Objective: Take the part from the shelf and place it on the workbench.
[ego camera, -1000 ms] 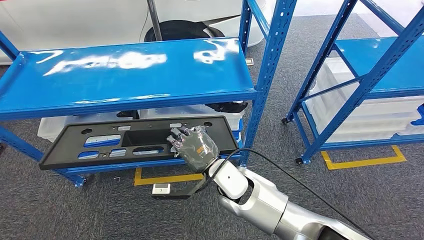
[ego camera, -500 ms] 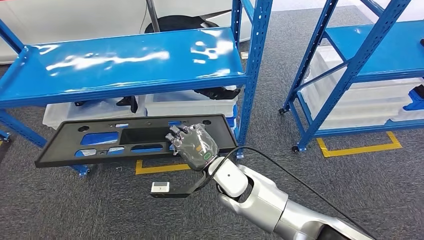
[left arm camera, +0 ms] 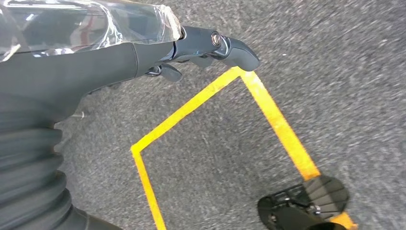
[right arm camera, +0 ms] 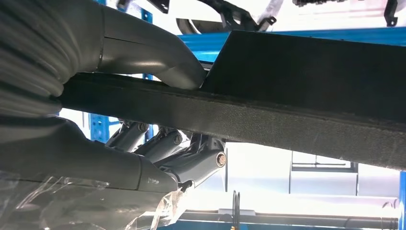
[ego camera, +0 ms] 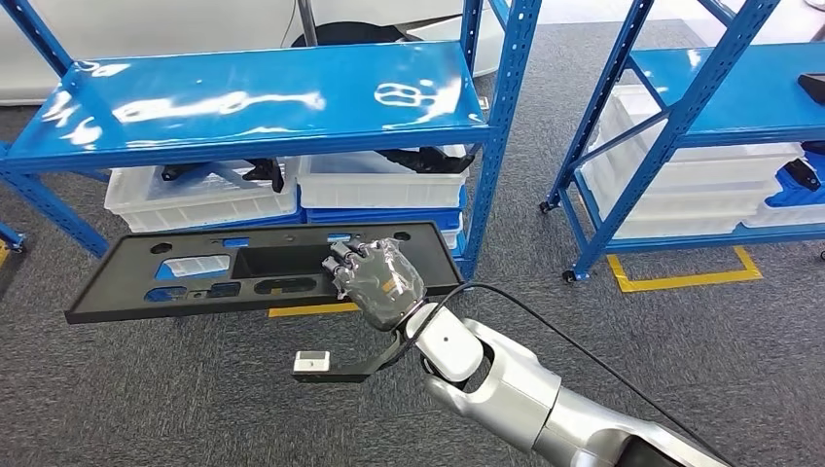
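The part (ego camera: pixel 195 277) is a long black plastic panel with several cut-outs. My right hand (ego camera: pixel 379 282) grips it near its right end and holds it level in the air, in front of the blue shelf (ego camera: pixel 253 102) and apart from it. In the right wrist view the panel's dark edge (right arm camera: pixel 311 96) is clamped between the thumb (right arm camera: pixel 143 52) and the fingers (right arm camera: pixel 191 158). My left hand (left arm camera: pixel 143 52) hangs above the grey carpet, fingers stretched out, holding nothing.
White bins (ego camera: pixel 379 180) stand under the blue shelf. A second blue rack (ego camera: pixel 720 88) with white bins stands to the right. Yellow tape (ego camera: pixel 681 277) marks the grey carpet. A small black bracket with a white tag (ego camera: pixel 311 362) juts from my right wrist.
The whole picture has shifted: the camera has drawn back from the shelf, which now lies farther up. The panel stays in my right hand, now out in front of the shelf.
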### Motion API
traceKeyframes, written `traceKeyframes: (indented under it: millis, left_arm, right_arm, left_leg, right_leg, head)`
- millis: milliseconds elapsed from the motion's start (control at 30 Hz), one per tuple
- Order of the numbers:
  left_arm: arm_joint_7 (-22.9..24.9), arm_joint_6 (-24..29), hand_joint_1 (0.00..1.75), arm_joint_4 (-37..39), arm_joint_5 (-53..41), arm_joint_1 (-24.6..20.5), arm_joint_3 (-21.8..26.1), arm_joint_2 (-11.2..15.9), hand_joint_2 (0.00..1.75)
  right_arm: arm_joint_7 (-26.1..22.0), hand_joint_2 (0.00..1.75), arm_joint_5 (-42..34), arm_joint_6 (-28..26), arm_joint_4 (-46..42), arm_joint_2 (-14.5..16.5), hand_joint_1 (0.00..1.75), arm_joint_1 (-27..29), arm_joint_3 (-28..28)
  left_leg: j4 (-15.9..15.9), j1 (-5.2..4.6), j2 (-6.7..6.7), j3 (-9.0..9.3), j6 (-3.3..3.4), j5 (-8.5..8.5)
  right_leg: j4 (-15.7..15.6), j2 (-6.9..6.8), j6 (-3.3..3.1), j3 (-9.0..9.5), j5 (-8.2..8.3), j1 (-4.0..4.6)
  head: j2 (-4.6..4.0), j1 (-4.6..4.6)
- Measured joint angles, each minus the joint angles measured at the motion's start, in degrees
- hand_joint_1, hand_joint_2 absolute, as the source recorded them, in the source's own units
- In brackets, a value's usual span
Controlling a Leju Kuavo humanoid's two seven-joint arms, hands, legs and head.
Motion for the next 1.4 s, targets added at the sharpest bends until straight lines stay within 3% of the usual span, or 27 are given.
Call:
traceKeyframes:
  millis: [33,100,133,167,200,267,367,400,433,467,567,600,700,767,800,867,900,933,967,1033,1100,1133,1200,1267,1333,1400]
  left_arm:
    - [0.0,0.0,0.0,0.0,0.0,0.0,0.0,0.0,1.75]
    - [0.0,0.1,0.0,0.0,0.0,0.0,0.0,0.0,1.75]
    - [0.0,0.1,0.0,0.0,0.0,0.0,0.0,0.0,1.75]
    - [-0.1,0.2,0.0,0.0,0.0,0.0,0.0,0.0,1.75]
    - [-0.1,0.3,0.0,0.0,0.0,0.1,0.0,0.0,1.75]
    - [-0.3,0.3,0.0,0.0,-0.2,0.3,0.0,0.0,1.75]
    - [-0.4,0.3,0.0,0.0,-0.5,0.4,0.0,0.0,1.75]
    - [-0.4,0.3,0.0,0.0,-0.5,0.4,0.0,0.0,1.75]
    - [-0.4,0.3,0.0,0.0,-0.6,0.4,0.0,0.0,1.75]
    - [-0.4,0.3,0.0,0.0,-0.6,0.4,0.0,0.0,1.75]
    - [-0.4,0.3,0.0,0.0,-0.7,0.3,0.0,0.0,1.75]
    - [-0.4,0.3,0.0,0.0,-0.7,0.3,0.0,0.0,1.75]
    - [-0.4,0.3,0.0,0.0,-0.7,0.3,0.0,0.0,1.75]
    - [-0.4,0.3,0.0,0.0,-0.7,0.3,0.0,-0.1,1.75]
    - [-0.4,0.3,0.0,0.0,-0.7,0.2,0.0,-0.1,1.75]
    - [-0.4,0.3,0.0,0.0,-0.8,0.3,0.0,0.0,1.75]
    - [-0.4,0.3,0.0,0.0,-0.8,0.4,0.0,0.0,1.75]
    - [-0.4,0.3,0.0,0.0,-0.8,0.4,0.0,0.0,1.75]
    - [-0.4,0.3,0.0,0.0,-0.8,0.5,0.0,0.0,1.75]
    - [-0.4,0.3,0.0,0.0,-0.8,0.5,0.0,0.0,1.75]
    - [-0.5,0.3,0.0,0.0,-0.8,0.3,0.0,-0.1,1.75]
    - [-0.5,0.3,0.0,0.0,-0.8,0.2,0.0,-0.1,1.75]
    - [-0.7,0.2,0.0,0.0,-0.8,0.3,0.0,0.0,1.75]
    - [-0.8,0.2,0.0,0.0,-0.8,0.5,0.0,0.0,1.75]
    - [-0.8,0.2,0.0,0.1,-0.8,0.5,0.0,0.0,1.75]
    - [-0.8,0.2,0.0,0.1,-0.8,0.4,0.0,0.0,1.75]
  right_arm:
    - [0.0,1.75,0.0,0.0,0.0,0.0,1.75,0.0,0.0]
    - [0.2,1.75,0.2,0.0,0.0,0.1,1.75,-0.2,0.0]
    - [0.3,1.75,0.3,0.1,0.0,0.2,1.75,-0.2,0.0]
    - [0.4,1.75,0.4,0.1,0.0,0.2,1.75,-0.2,0.0]
    - [0.6,1.75,0.4,0.2,0.0,0.2,1.75,-0.2,0.0]
    - [0.9,1.75,0.4,0.2,0.0,0.1,1.75,-0.1,0.0]
    - [1.0,1.75,0.5,0.3,0.0,0.1,1.75,-0.1,0.0]
    - [1.0,1.75,0.5,0.4,0.0,0.1,1.75,0.0,0.0]
    - [1.1,1.75,0.7,0.5,0.0,0.1,1.75,0.1,0.0]
    - [1.2,1.75,0.8,0.6,0.0,0.1,1.75,0.2,0.0]
    - [1.6,1.75,1.4,0.9,0.0,0.0,1.75,0.2,0.0]
    - [1.7,1.75,1.5,0.9,-0.1,0.0,1.75,0.2,0.0]
    - [1.8,1.75,1.6,1.0,-0.1,0.0,1.75,0.2,0.0]
    - [1.8,1.75,1.6,1.0,-0.1,0.0,1.75,0.1,0.0]
    - [1.9,1.75,1.6,1.1,-0.1,0.0,1.75,0.2,0.0]
    - [1.9,1.75,1.6,1.1,-0.1,0.0,1.75,0.3,0.0]
    - [1.9,1.75,1.6,1.2,-0.1,-0.1,1.75,0.4,0.0]
    - [1.9,1.75,1.6,1.2,-0.1,-0.1,1.75,0.5,0.0]
    - [1.9,1.75,1.6,1.2,-0.1,-0.2,1.75,0.6,0.0]
    - [2.0,1.75,1.6,1.2,-0.2,-0.2,1.75,0.5,0.0]
    - [2.0,1.75,1.7,1.2,-0.3,-0.3,1.75,0.5,0.0]
    - [2.1,1.75,1.8,1.3,-0.3,-0.3,1.75,0.5,0.0]
    - [2.1,1.75,1.9,1.3,-0.4,-0.4,1.75,0.5,0.0]
    - [2.2,1.75,2.1,1.3,-0.4,-0.4,1.75,0.5,0.0]
    - [2.3,1.75,2.1,1.4,-0.5,-0.4,1.75,0.4,0.0]
    - [2.4,1.75,2.1,1.4,-0.5,-0.4,1.75,0.5,0.0]
  left_leg:
    - [0.3,-0.08,-0.02,-0.65,-0.18,0.37]
    - [0.9,-0.28,-0.04,-1.61,-0.69,1.0]
    - [1.0,-0.35,-0.01,-1.99,-1.01,1.39]
    - [1.1,-0.34,0.03,-2.32,-1.38,1.82]
    - [1.2,-0.22,0.05,-2.7,-1.76,2.02]
    - [3.6,0.06,0.01,-3.96,-2.5,-0.18]
    - [14.7,0.48,-0.04,-7.85,-3.42,-7.26]
    - [18.0,0.59,-0.04,-8.76,-3.61,-8.37]
    - [19.2,0.67,-0.04,-8.64,-3.72,-8.29]
    - [17.9,0.74,-0.03,-7.27,-3.74,-7.24]
    - [5.3,0.66,0.0,0.65,-3.25,-3.37]
    - [2.4,0.52,0.0,2.18,-2.95,-2.91]
    - [0.7,0.33,-0.1,2.56,-1.98,-2.74]
    - [0.4,0.58,-0.19,2.41,-1.24,-2.4]
    - [0.3,0.7,-0.25,2.34,-0.89,-2.21]
    - [0.4,0.59,-0.46,2.02,-0.49,-1.99]
    - [0.4,0.54,-0.65,1.87,-0.41,-1.92]
    - [0.5,0.52,-0.94,1.77,-0.39,-1.85]
    - [0.5,0.52,-1.31,1.72,-0.41,-1.81]
    - [0.7,0.52,-2.21,1.69,-0.51,-1.79]
    - [1.1,0.33,-3.13,1.18,-0.85,-1.71]
    - [1.3,0.29,-3.56,0.75,-1.14,-1.59]
    - [1.5,0.34,-4.39,-0.04,-1.81,-1.23]
    - [3.0,0.34,-3.65,-1.02,-2.44,-2.26]
    - [9.1,0.46,-2.06,-3.75,-3.09,-5.69]
    - [17.3,0.66,-1.54,-7.29,-3.58,-9.09]
  right_leg:
    - [-4.3,0.0,-0.18,3.46,0.65,0.04]
    - [-13.1,0.0,-0.63,9.47,-0.48,0.21]
    - [-15.6,0.01,-0.88,10.89,-1.35,0.34]
    - [-16.7,0.02,-1.22,11.06,-1.64,0.41]
    - [-16.8,-0.01,-1.65,10.66,-1.43,0.37]
    - [-16.9,-0.07,-2.66,9.87,-0.53,0.23]
    - [-16.8,-0.1,-3.22,8.64,0.62,0.21]
    - [-16.8,-0.1,-3.19,8.26,0.92,0.23]
    - [-16.8,-0.09,-3.12,7.93,1.18,0.24]
    - [-16.7,-0.08,-3.02,7.67,1.37,0.23]
    - [-16.6,-0.11,-2.6,7.2,1.65,0.34]
    - [-16.5,-0.13,-2.37,7.06,1.76,0.44]
    - [-16.3,-0.17,-1.61,6.55,1.97,0.55]
    - [-14.4,-0.12,-1.07,5.54,0.45,0.51]
    - [-11.7,-0.09,-0.83,4.3,-1.29,0.47]
    - [-3.2,-0.06,-0.56,0.48,-5.38,0.35]
    - [0.4,-0.06,-0.48,-1.2,-6.56,0.32]
    - [2.1,-0.06,-0.47,-1.98,-6.61,0.31]
    - [1.3,-0.02,-0.52,-1.57,-5.47,0.3]
    - [-6.2,0.88,-0.76,2.02,-1.12,0.17]
    - [-13.1,2.68,-0.96,5.17,1.52,-0.06]
    - [-14.6,3.21,-1.03,5.69,1.77,-0.11]
    - [-14.9,2.72,-1.27,5.49,1.61,-0.13]
    - [-15.0,1.68,-1.82,5.31,1.88,-0.27]
    - [-15.1,0.52,-2.32,5.2,2.06,-0.37]
    - [-15.1,-0.65,-2.48,5.05,2.09,-0.26]
  head:
    - [0.0,0.01]
    - [0.0,-0.03]
    - [0.0,-0.04]
    - [0.0,-0.06]
    - [0.0,-0.03]
    - [0.0,-0.06]
    - [0.0,-0.1]
    - [0.0,-0.1]
    - [0.0,-0.1]
    - [0.0,-0.1]
    - [0.0,-0.07]
    - [0.0,-0.04]
    - [0.0,-0.03]
    - [0.0,0.03]
    - [0.0,0.09]
    - [0.0,0.18]
    - [0.0,0.2]
    - [0.0,0.21]
    - [0.0,0.21]
    - [0.0,0.22]
    - [0.0,0.2]
    - [0.0,0.17]
    - [0.0,0.15]
    - [0.0,0.05]
    - [0.0,-0.08]
    - [0.0,-0.13]
